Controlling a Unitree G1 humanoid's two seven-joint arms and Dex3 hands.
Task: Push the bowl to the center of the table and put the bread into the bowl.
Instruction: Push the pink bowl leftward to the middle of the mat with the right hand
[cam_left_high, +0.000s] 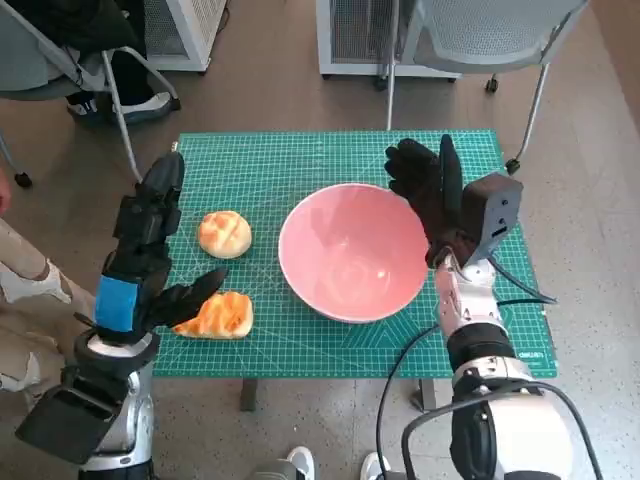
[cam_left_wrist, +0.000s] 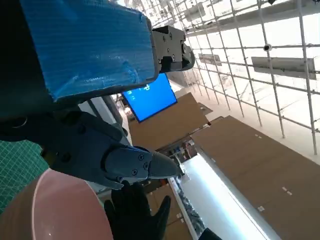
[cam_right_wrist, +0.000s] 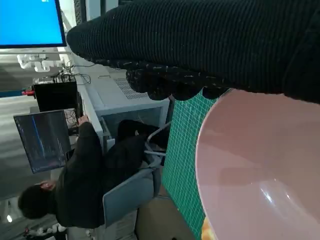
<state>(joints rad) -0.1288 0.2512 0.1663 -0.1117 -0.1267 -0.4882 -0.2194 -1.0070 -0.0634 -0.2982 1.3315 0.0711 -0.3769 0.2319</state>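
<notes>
- Pink bowl (cam_left_high: 352, 250) near the middle of the green-matted tabletop (cam_left_high: 300, 160), upright and holding nothing.
- Golden bread roll (cam_left_high: 224, 233) left of the bowl, apart from it; second, flatter bread piece (cam_left_high: 222, 314) nearer, by the left front edge.
- Left hand (cam_left_high: 145, 250) raised over the left side of the mat, fingers spread and holding nothing, thumb tip just beside the nearer bread piece.
- Right hand (cam_left_high: 425, 185) in the knitted glove at the bowl's far-right rim, fingers apart, gripping nothing; contact with the rim cannot be told.
- Seated person (cam_right_wrist: 85, 175) in dark clothes beyond the tabletop, seen in the right wrist view.
</notes>
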